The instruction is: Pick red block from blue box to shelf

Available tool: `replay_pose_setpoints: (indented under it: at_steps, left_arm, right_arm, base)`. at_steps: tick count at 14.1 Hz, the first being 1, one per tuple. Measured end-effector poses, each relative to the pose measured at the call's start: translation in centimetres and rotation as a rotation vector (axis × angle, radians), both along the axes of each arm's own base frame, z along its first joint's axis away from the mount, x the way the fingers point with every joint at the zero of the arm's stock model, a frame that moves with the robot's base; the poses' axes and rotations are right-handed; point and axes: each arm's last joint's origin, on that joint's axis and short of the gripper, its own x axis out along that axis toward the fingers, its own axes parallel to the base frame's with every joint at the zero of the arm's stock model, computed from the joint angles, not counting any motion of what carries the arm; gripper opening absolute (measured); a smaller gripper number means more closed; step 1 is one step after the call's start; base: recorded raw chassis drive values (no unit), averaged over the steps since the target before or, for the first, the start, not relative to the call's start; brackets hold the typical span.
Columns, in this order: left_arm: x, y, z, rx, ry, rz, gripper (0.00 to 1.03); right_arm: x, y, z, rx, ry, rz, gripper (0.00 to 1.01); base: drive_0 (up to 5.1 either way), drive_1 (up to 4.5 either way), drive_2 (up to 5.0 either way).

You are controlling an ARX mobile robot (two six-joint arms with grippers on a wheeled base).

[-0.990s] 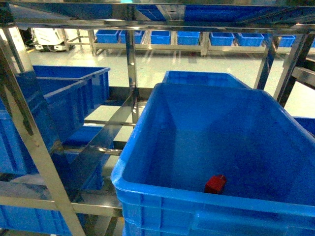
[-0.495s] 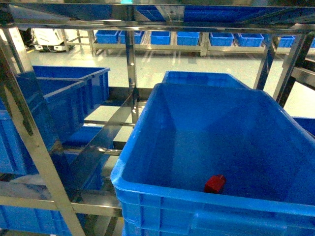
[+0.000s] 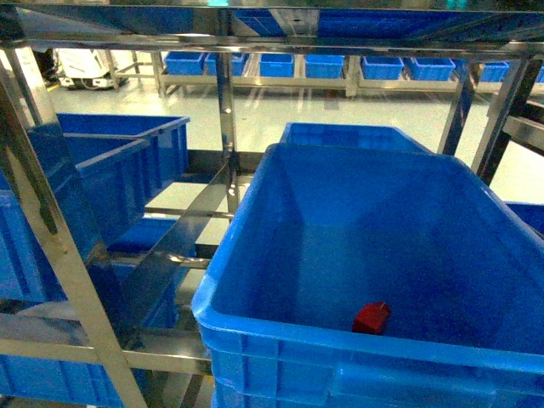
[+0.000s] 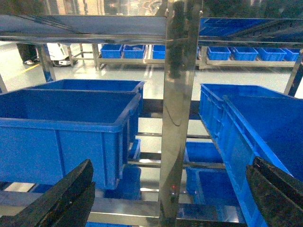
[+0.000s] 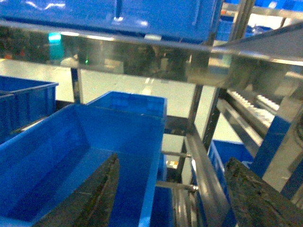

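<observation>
One red block (image 3: 371, 317) against box wall (image 3: 340, 342)

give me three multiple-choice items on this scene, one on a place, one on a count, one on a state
1. Where in the box is the red block?
A. by the near wall
B. far corner
C. on the rim

2. How many red blocks lie in the box?
A. one
B. two
C. three

3. How is the left end effector?
A. open
B. shut on the block
C. shut on a shelf upright

Key: 1 A, the head view shows the block on the floor just behind the near wall. 2 A, only one shows. 3 A, its fingers stand wide apart with nothing between them.
</observation>
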Motion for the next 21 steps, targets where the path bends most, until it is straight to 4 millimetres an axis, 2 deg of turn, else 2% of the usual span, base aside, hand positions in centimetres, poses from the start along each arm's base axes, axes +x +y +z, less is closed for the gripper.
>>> replay_pose_setpoints:
  at_steps: [1,6,16,20,21]
  left_arm:
    - [0.0,0.0,0.0,0.0,-0.001,0.0,0.98]
    - [0.0,0.0,0.0,0.0,-0.001,0.0,0.98]
    - [0.0,0.0,0.0,0.0,0.0,0.001,0.98]
    - [0.0,0.0,0.0,0.0,0.0,0.0,0.98]
    - [0.0,0.0,0.0,0.0,0.0,0.0,0.98]
  right_arm:
    - [0.0,0.0,-0.1,0.003,0.003,0.0,0.62]
    - [0.0,0.0,-2.4,0.042,0.01,-0.003,0.04]
    - [0.0,0.0,-5.0,0.045,0.012,-0.003,0.02]
    - [0.0,0.0,-5.0,0.047,0.004,-0.002,0.02]
    - [0.0,0.0,-5.0,0.047,0.004,-0.002,0.1]
  base:
    - [0.0,0.0,0.0]
    - [0.0,0.0,0.0]
    - [0.0,0.0,0.0]
    - [0.0,0.0,0.0]
    - [0.0,0.0,0.0]
